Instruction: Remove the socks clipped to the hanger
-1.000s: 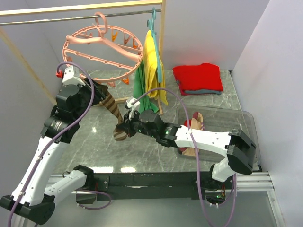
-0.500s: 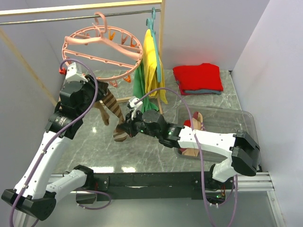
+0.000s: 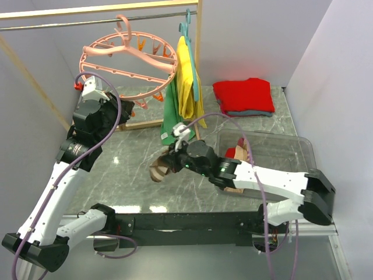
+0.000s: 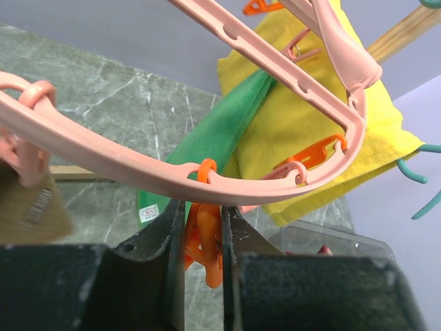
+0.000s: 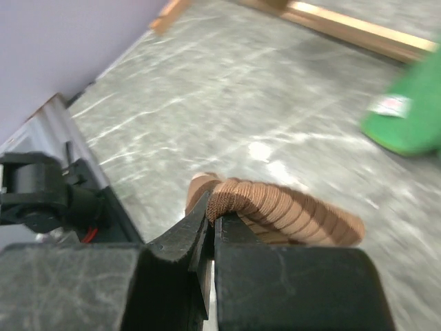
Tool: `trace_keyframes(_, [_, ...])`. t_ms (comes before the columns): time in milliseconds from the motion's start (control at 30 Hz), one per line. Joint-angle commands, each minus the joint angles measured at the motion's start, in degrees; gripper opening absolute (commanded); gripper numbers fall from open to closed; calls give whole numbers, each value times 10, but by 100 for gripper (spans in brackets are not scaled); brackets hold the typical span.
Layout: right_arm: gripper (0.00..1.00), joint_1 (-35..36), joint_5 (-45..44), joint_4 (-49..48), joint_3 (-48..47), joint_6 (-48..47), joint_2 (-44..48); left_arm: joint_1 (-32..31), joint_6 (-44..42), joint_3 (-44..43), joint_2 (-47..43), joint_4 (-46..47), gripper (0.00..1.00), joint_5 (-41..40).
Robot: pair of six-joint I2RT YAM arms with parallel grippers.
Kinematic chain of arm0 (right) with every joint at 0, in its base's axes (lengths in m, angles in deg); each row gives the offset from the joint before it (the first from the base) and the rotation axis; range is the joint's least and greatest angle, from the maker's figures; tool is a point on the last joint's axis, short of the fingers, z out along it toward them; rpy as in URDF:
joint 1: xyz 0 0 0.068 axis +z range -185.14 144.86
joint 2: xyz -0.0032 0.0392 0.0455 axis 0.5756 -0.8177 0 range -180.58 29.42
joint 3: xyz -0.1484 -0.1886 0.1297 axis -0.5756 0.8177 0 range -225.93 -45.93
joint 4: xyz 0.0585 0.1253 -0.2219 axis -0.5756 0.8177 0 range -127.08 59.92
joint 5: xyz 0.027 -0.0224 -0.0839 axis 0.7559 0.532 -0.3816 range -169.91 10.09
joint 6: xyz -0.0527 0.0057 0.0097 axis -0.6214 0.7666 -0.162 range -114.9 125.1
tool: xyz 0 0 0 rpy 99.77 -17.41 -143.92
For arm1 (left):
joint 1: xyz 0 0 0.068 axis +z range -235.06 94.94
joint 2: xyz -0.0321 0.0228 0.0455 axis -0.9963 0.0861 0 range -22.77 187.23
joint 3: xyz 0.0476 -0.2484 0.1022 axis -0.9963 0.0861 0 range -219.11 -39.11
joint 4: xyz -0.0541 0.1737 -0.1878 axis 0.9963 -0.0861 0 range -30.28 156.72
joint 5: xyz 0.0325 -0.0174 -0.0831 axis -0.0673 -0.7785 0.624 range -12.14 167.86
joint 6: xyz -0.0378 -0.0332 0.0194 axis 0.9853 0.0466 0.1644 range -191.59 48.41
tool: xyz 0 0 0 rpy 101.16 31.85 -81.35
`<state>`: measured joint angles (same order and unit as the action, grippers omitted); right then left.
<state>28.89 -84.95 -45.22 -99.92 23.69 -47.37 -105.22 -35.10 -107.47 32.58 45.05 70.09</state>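
**Top and wrist views, read from left to right.** At left, the left gripper [image 4: 203,227] was raised to the lower rim of the round salmon-pink plastic drying hanger [image 4: 103,164]. The hanger hung by its hook from a metal rail [image 3: 70,24]. The gripper's 2 black fingers [image 4: 162,234] were pressed against either side of an orange plastic clip [image 4: 205,252] dangling from that rim, with no gap visible between finger and clip.

Just right of the hanger hung a green cloth [image 3: 169,116] and a yellow cloth [image 3: 187,81].

At centre, the right gripper [image 5: 210,219] was well above the grey marble table [image 3: 128,175]. Its jaws were fully closed on one end of a brown-and-tan striped sock [image 5: 275,210], which lay bunched beyond the fingertips, well apart from the hanger.

At right, a clear plastic bin [image 3: 297,154] held further socks [image 3: 239,153]. A folded red garment [image 3: 243,93] lay behind the bin.
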Motion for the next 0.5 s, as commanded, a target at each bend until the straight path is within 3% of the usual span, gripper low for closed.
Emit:
trace_keyframes(0, [0,-36,-95,77,23,30,90,3,1,5,-9,18,1,24])
trace_keyframes(133, [0,-96,-154,154,64,62,175,3,2,5,-11,18,1,38])
trace_keyframes(333, [0,-252,-175,263,139,122,334,3,5,3,-14,22,1,60])
trace_keyframes(467, [0,-318,-182,319,158,160,373,3,5,0,-15,24,1,64])
